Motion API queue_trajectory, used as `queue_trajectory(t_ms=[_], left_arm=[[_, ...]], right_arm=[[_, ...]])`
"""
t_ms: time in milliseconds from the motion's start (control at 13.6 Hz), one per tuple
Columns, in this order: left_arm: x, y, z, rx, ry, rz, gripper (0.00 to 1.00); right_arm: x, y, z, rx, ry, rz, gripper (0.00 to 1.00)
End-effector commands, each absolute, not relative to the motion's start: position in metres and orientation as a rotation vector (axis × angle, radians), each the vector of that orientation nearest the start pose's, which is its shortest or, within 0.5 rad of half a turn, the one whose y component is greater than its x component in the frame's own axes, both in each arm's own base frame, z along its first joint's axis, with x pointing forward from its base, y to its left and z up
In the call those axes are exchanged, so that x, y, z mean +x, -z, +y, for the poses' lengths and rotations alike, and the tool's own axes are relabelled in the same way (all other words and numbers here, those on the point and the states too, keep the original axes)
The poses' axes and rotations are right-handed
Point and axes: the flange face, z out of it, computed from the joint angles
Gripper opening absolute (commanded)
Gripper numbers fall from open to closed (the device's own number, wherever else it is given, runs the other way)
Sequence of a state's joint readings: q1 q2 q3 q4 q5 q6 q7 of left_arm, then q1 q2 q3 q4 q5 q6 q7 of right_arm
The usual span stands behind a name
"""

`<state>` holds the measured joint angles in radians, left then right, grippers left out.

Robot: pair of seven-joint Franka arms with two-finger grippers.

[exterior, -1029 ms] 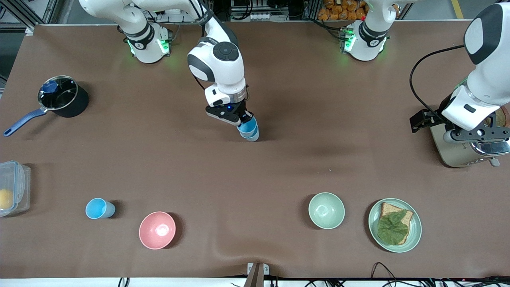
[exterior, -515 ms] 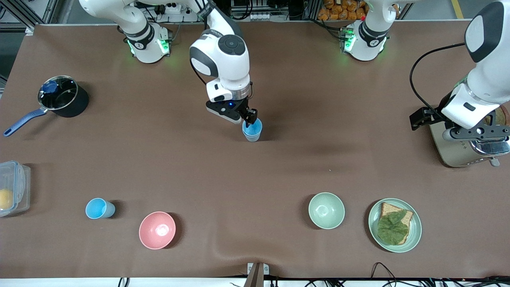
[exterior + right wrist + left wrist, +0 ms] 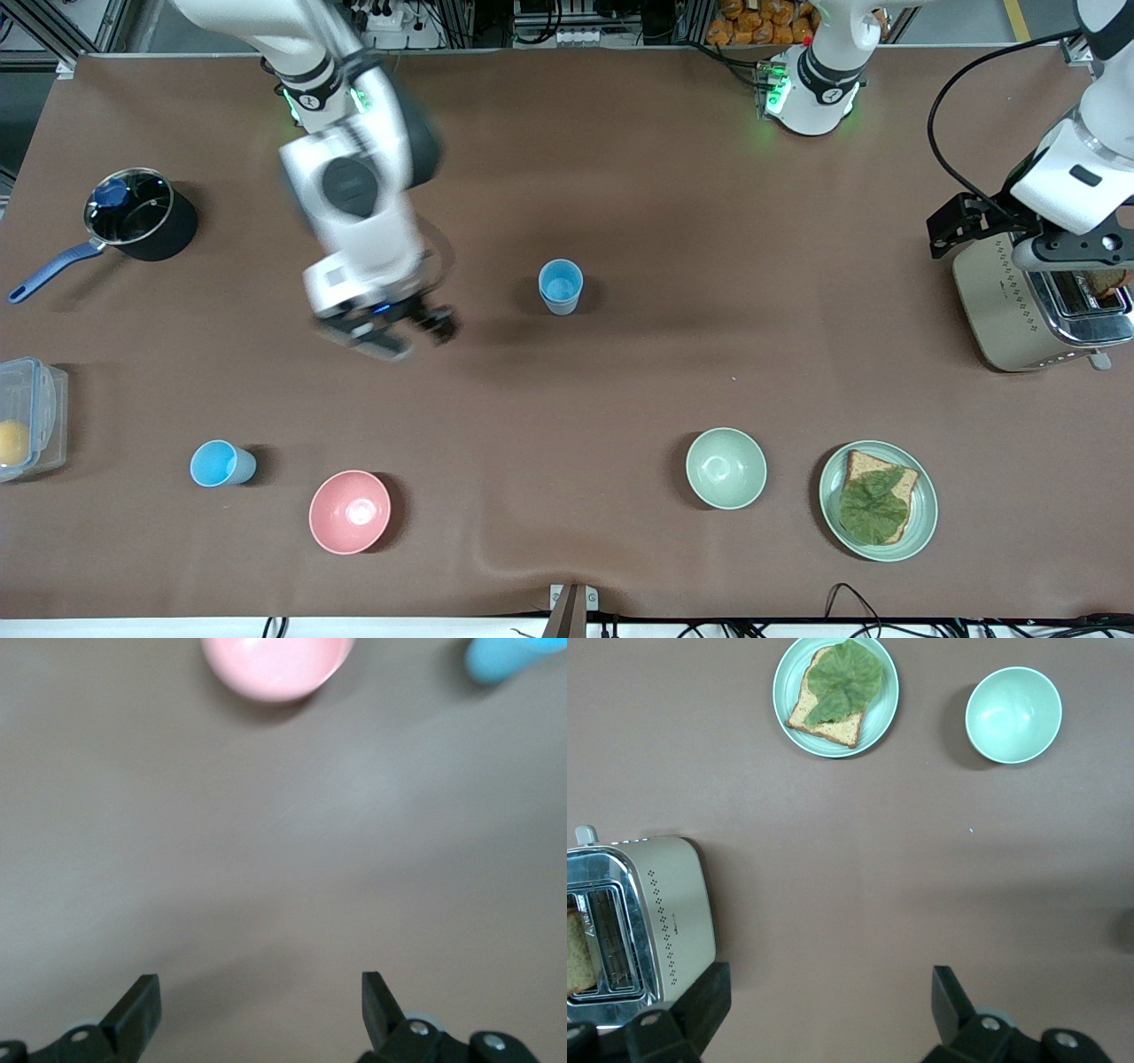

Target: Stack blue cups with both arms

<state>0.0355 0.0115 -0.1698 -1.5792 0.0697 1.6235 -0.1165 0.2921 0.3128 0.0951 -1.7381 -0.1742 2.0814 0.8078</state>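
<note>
Brown-covered table [image 3: 620,381], cluttered racks above

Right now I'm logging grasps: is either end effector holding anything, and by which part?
Nothing is held. The right end effector is open over bare table, away from the stacked blue cups. The left end effector is open beside the toaster.

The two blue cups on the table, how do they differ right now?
The cup in the middle is a stack: a bright blue cup nested in a paler grey-blue one. The cup beside the pink bowl is single. The stack stands farther from the front camera; the single cup stands nearer, toward the right arm's end. Both are upright and unheld.
</note>
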Motion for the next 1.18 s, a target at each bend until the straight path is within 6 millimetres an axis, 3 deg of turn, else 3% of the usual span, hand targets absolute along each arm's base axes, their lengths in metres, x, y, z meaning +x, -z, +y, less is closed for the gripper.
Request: queue_trajectory(t_ms=[0,221,515,662,809,1103], left_arm=[[0.556,-0.635,-0.066,-3.104,0.045,0.064,1.00],[0.555,-0.639,-0.063,-3.158,0.039,0.039,1.00],[0.554,-0.645,-0.062,-3.158,0.034,0.037,1.00],[0.553,-0.645,-0.063,-3.158,0.032,0.039,1.00],[0.552,-0.644,-0.063,-3.155,0.015,0.042,1.00],[0.551,-0.643,-0.065,-3.148,-0.001,0.046,1.00]], right_arm=[[0.626,-0.449,0.158,-3.192,0.043,0.462,1.00],[0.626,-0.503,0.091,-3.148,-0.099,0.326,1.00],[0.586,-0.576,0.065,-3.154,-0.081,0.132,1.00],[0.569,-0.605,0.038,-3.158,-0.063,-0.021,1.00],[0.542,-0.636,0.018,-3.164,-0.087,-0.068,1.00],[0.540,-0.647,0.016,-3.165,-0.041,-0.053,1.00]])
